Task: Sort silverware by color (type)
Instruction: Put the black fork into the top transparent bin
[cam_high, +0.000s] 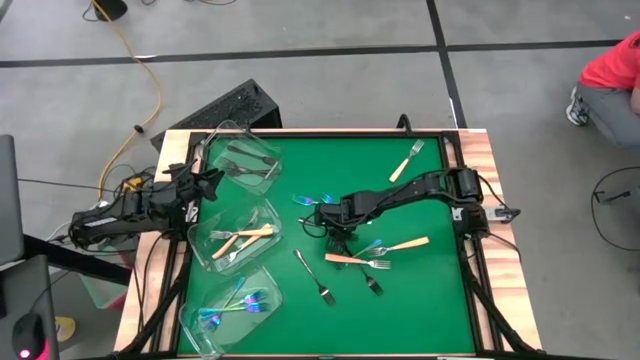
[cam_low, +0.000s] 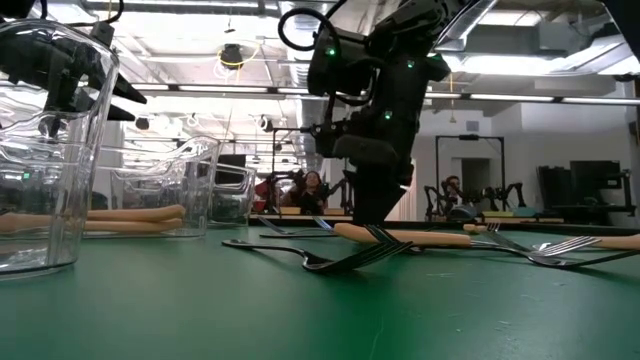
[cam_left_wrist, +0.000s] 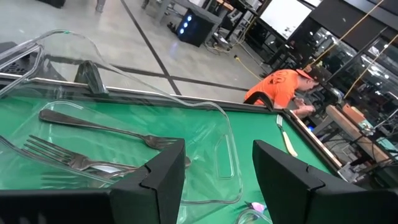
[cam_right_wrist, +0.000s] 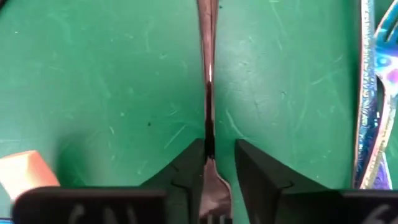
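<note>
The right gripper (cam_high: 338, 238) is down on the green mat (cam_high: 420, 300) among loose forks, beside a cream-handled fork (cam_high: 350, 259); its grip is hard to judge. The left gripper (cam_high: 205, 183) hovers over the tub of grey forks (cam_high: 240, 158).

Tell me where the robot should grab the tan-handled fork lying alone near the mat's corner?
By the middle of the tan handle of the fork, straight down from above, fingers across it. It lies flat on the green mat with nothing touching it, and the handle is thicker than the tines.

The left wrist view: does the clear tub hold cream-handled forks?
No, the clear tub holds only silver-grey metal forks.
</note>
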